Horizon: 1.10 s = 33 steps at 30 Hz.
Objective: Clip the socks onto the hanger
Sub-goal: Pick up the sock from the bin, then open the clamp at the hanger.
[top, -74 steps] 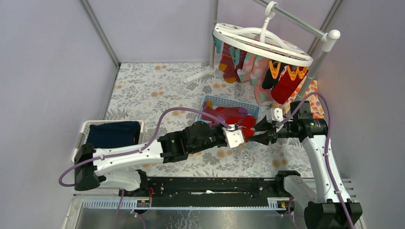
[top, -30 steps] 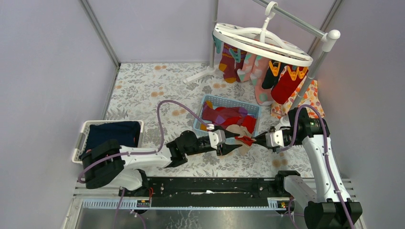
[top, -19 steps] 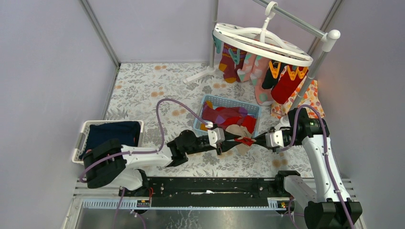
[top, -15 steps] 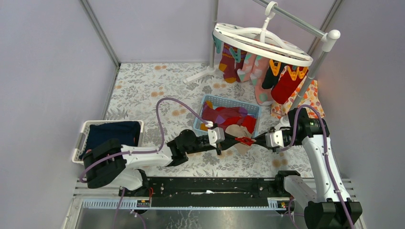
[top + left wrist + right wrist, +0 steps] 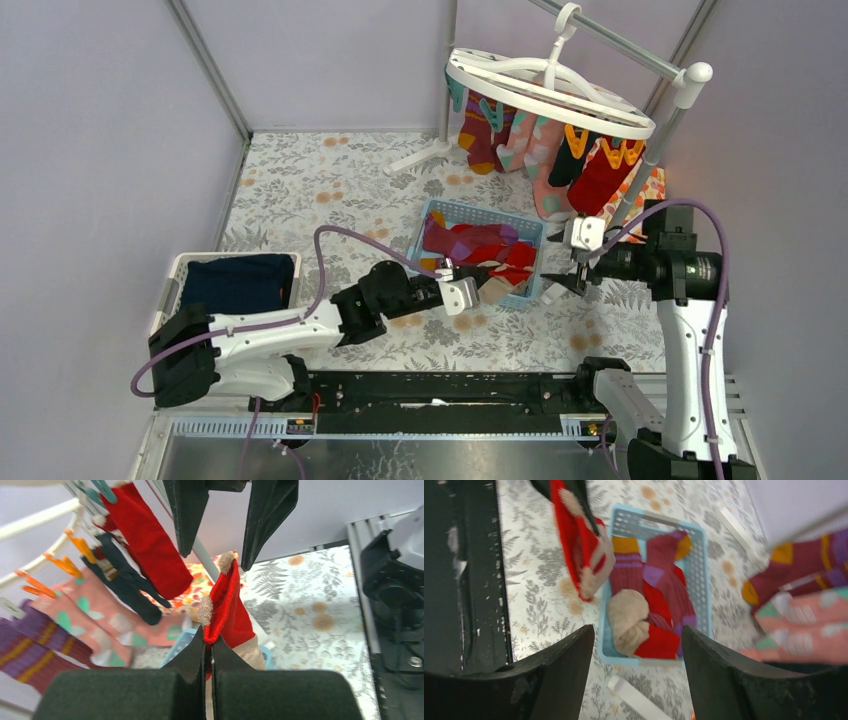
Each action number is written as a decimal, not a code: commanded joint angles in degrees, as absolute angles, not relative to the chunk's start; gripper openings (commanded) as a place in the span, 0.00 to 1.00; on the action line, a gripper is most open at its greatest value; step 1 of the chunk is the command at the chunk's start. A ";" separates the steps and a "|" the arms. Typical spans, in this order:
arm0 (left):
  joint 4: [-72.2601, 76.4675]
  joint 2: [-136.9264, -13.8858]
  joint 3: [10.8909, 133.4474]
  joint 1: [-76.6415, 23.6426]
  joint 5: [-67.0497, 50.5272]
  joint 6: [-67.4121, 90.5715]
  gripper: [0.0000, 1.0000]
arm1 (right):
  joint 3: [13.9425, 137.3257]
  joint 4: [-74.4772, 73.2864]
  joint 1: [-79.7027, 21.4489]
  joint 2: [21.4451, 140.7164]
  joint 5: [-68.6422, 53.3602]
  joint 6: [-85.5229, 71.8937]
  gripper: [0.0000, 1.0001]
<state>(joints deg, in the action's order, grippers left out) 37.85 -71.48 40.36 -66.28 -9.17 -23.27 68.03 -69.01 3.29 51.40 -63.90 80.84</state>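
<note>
- L pincer (image 5: 207,647) is clamped shut on the cuff of a red sock (image 5: 227,605) w/ beige trim. The sock is held up off the bench (image 5: 300,190), just at the near rim of the blue basket (image 5: 485,212).
- R pincer (image 5: 558,284) stands wide open and empty. It sits just right of the basket, facing the L pincer, w/ the cuff's free side pointing twd its gap but not touching either finger.
- More socks, red, maroon and beige, lie heaped in the basket.
- The hanger (image 5: 610,120) hangs from its hook at the rear right, well apart from the held sock. Several socks (image 5: 600,175) already dangle from its orange and teal clips.
- Step in hand, by the look of it: one sock picked and carried solely by the L arm, not yet taken to a clip. Task seems partway done.
- Next move likely calls for lifting the sock up and back twd the ring. The R pincer would then squeeze a free clip open so the sock's edge can be fed in.
- Which clips are free can't be told from these views.
</note>
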 commanded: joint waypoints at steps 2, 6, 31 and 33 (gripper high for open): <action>29.08 -70.92 46.82 -67.06 -4.48 -31.01 0.00 | 73.96 -58.89 6.36 50.38 -51.44 49.71 0.73; 26.43 -73.06 51.21 -67.02 -4.56 -28.04 0.00 | 78.12 -54.08 8.31 50.63 -46.85 37.30 0.73; 23.38 -82.08 65.87 -61.88 -20.81 -21.60 0.00 | 88.72 -43.86 18.78 50.24 -26.34 18.82 0.71; 23.60 -81.47 65.00 -61.96 -21.17 -21.29 0.00 | 85.93 -39.13 19.25 49.80 -28.44 17.34 0.71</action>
<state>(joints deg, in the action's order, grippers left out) 24.47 -81.65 64.60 -62.24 -18.79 -22.46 88.16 -47.16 17.87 48.49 -23.62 21.65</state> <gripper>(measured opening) 0.011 0.711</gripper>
